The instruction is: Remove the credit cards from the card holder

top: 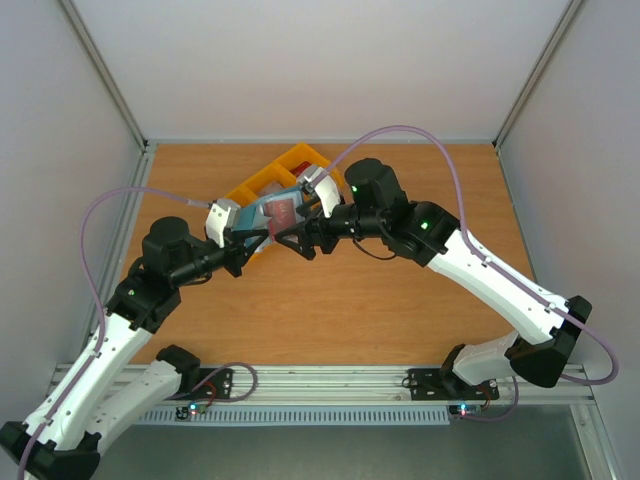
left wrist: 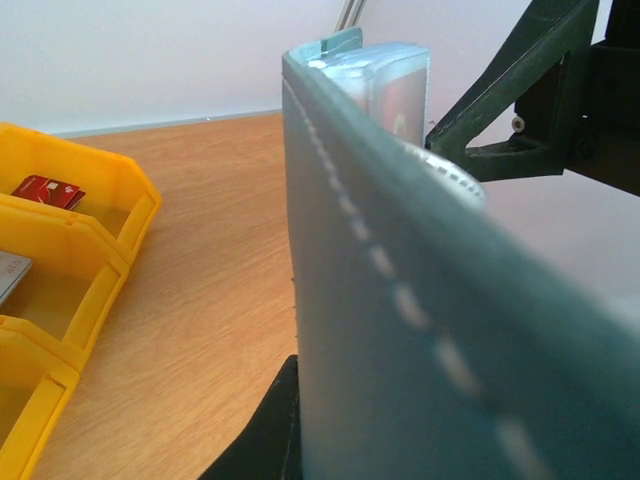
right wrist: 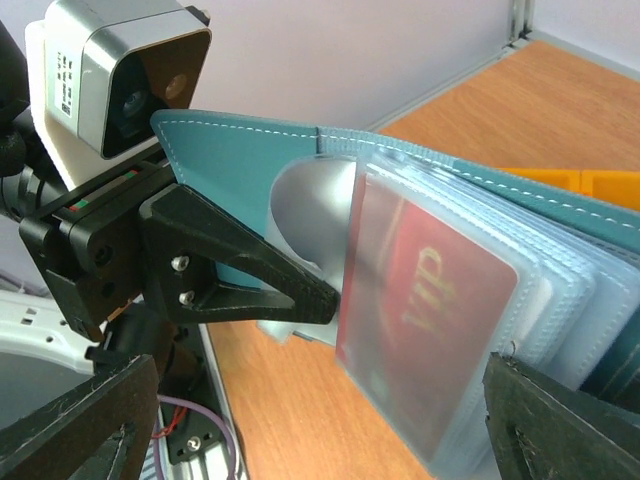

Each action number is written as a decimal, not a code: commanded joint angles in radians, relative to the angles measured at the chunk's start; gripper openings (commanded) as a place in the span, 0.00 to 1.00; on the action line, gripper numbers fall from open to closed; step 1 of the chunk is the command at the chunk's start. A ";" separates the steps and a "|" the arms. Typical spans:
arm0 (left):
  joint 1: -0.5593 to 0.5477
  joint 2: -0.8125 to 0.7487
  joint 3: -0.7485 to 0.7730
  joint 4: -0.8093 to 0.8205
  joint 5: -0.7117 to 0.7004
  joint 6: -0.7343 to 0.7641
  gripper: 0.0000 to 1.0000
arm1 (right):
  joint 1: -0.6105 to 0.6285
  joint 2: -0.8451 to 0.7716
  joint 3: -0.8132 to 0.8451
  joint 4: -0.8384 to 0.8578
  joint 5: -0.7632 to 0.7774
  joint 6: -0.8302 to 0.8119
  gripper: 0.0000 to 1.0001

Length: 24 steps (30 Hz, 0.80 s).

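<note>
1. Card holder [right wrist: 235, 165]: dusty-blue soft bi-fold wallet w/ white stitching and clear plastic sleeves inside. It is held open, lifted off the wooden table [top: 330, 310], roughly mid-table between the two arms.
2. In its front sleeve sits the red VIP card [right wrist: 430, 320], a thin red plastic rectangle w/ gold lettering, seen through the clear pocket. More sleeves are stacked behind it; their contents can't be read.
3. Left gripper [right wrist: 320, 300]: black fingers clamped onto the card holder's cover. One finger lies across the inner face, tip right at the sleeve edge beside the red VIP card. The other finger is hidden behind the cover.
4. Right gripper [right wrist: 320, 385]: fingers spread wide, gripping nothing. The sleeve stack hangs between them. One finger is close under the stack's lower corner; can't tell if it touches.
5. Behind the card holder, far side: the yellow bins [left wrist: 95, 300], a row of open plastic compartments on the table. In the top view the card holder and right wrist partly cover them.
6. In the bins: a small red loose card [left wrist: 47, 190] lies flat in one compartment. In the next compartment lies a grey-white flat card [left wrist: 8, 275], cut off by the frame edge.
7. Blocking: the cover fills most of the left wrist view, so the sleeves barely show from there. The lilac cables [top: 400, 135] arc over both arms, well clear of the card holder.
</note>
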 commanded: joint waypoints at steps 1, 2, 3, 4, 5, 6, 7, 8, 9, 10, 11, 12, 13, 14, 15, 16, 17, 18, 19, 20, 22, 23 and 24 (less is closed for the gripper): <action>-0.002 -0.010 0.018 0.064 0.030 0.010 0.00 | -0.003 0.030 0.029 0.040 -0.077 0.027 0.89; -0.003 -0.011 0.018 0.065 0.031 0.009 0.00 | -0.002 0.034 0.029 0.048 -0.092 0.031 0.89; -0.003 -0.011 0.016 0.065 0.030 0.008 0.00 | -0.002 0.038 0.029 0.054 -0.101 0.035 0.89; -0.002 -0.011 0.016 0.065 0.030 0.008 0.00 | -0.002 0.039 0.027 0.058 -0.107 0.038 0.89; -0.003 -0.013 0.015 0.065 0.031 0.008 0.00 | -0.001 0.040 0.026 0.063 -0.113 0.040 0.89; -0.002 -0.013 0.015 0.066 0.031 0.007 0.00 | -0.001 0.040 0.024 0.069 -0.126 0.042 0.89; -0.002 -0.014 0.013 0.066 0.031 0.006 0.00 | -0.001 0.040 0.023 0.077 -0.145 0.045 0.89; -0.002 -0.014 0.011 0.067 0.031 0.004 0.00 | 0.000 0.041 0.019 0.087 -0.166 0.049 0.89; -0.002 -0.015 0.008 0.070 0.031 0.003 0.00 | 0.002 0.044 0.017 0.100 -0.189 0.051 0.88; -0.002 -0.016 0.006 0.070 0.030 0.001 0.00 | 0.005 0.046 0.017 0.106 -0.209 0.052 0.87; -0.002 -0.015 0.003 0.073 0.030 0.000 0.00 | 0.008 0.046 0.018 0.110 -0.226 0.051 0.86; -0.002 -0.017 0.003 0.073 0.028 -0.001 0.00 | 0.010 0.046 0.018 0.112 -0.237 0.049 0.86; -0.003 -0.018 0.001 0.071 0.026 -0.001 0.00 | 0.012 0.043 0.020 0.108 -0.235 0.043 0.86; -0.002 -0.018 0.001 0.070 0.024 -0.001 0.00 | 0.012 0.036 0.020 0.102 -0.215 0.041 0.86; -0.002 -0.018 0.001 0.069 0.022 0.001 0.00 | 0.012 0.025 0.016 0.096 -0.185 0.036 0.86; -0.003 -0.018 0.002 0.068 0.020 0.001 0.00 | 0.012 0.009 0.012 0.084 -0.138 0.028 0.87; -0.002 -0.018 0.002 0.067 0.017 0.003 0.00 | 0.012 -0.007 0.010 0.065 -0.078 0.021 0.87; -0.002 -0.019 0.003 0.066 0.016 0.004 0.00 | 0.010 -0.025 0.007 0.045 -0.020 0.013 0.88; -0.002 -0.019 0.004 0.064 0.017 0.005 0.00 | 0.006 -0.039 0.003 0.026 0.050 0.007 0.88; -0.003 -0.019 0.004 0.063 0.018 0.005 0.00 | 0.002 -0.050 -0.001 0.010 0.091 0.005 0.88; -0.002 -0.019 0.004 0.066 0.019 0.005 0.00 | -0.004 -0.062 -0.007 -0.015 0.126 0.004 0.88; -0.003 -0.017 0.004 0.066 0.020 0.004 0.00 | -0.005 -0.063 -0.011 -0.024 0.127 0.007 0.89; -0.002 -0.015 0.005 0.066 0.020 0.003 0.00 | -0.006 -0.063 -0.012 -0.030 0.123 0.010 0.89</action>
